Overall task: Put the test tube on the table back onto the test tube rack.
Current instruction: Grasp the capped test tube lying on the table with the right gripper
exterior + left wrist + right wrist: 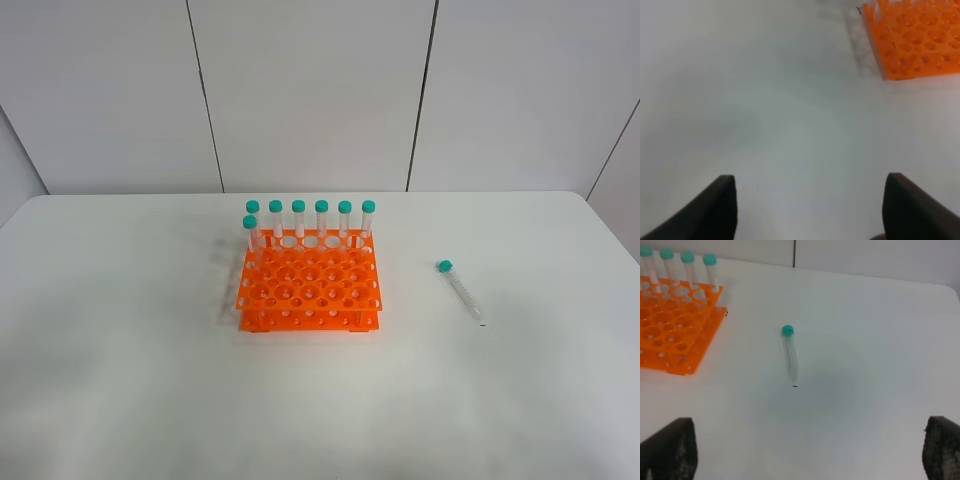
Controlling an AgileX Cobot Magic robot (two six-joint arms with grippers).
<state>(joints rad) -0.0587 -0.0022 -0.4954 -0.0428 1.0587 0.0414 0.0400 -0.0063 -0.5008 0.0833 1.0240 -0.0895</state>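
Note:
A clear test tube (460, 290) with a teal cap lies flat on the white table (120, 330), to the right of the orange test tube rack (308, 290). Its cap points away from me. It also shows in the right wrist view (789, 355). The rack holds several identical capped tubes along its far row and far left. Neither arm shows in the exterior high view. My right gripper (810, 450) is open and empty, short of the lying tube. My left gripper (810, 207) is open and empty over bare table, with a rack corner (912, 40) ahead of it.
Grey wall panels (310, 90) stand behind the table's far edge. Most rack holes are unfilled. The rack (670, 335) lies to one side of the tube in the right wrist view.

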